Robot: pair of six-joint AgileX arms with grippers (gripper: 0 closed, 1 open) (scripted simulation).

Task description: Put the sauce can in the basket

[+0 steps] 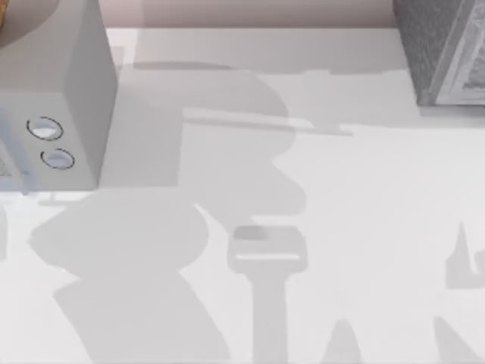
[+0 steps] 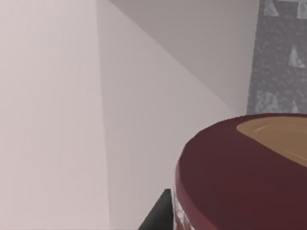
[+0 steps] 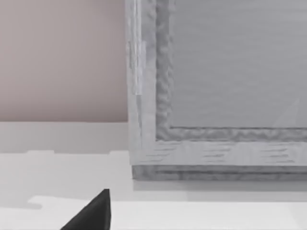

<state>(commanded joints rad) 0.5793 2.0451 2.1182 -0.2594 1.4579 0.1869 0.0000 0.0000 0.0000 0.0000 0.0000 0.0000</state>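
The sauce can (image 2: 240, 177) looms close in the left wrist view, showing its dark maroon round top with a tan centre. One dark finger (image 2: 156, 216) of my left gripper lies against the can's side, and the can rides with the raised arm. In the top view a grey microwave-like box (image 1: 68, 98) stands large at the upper left. A grey cabinet sits at the table's far right corner, and the left wrist view shows a speckled grey surface beyond the can. A dark fingertip (image 3: 93, 213) of my right gripper points at the cabinet (image 3: 216, 96) from just in front of it.
The white table (image 1: 364, 227) carries the arms' shadows across its middle and front. A pale wall (image 3: 62, 57) rises behind the table's far edge. A tan-orange sliver (image 1: 11, 19) shows at the top view's upper left corner.
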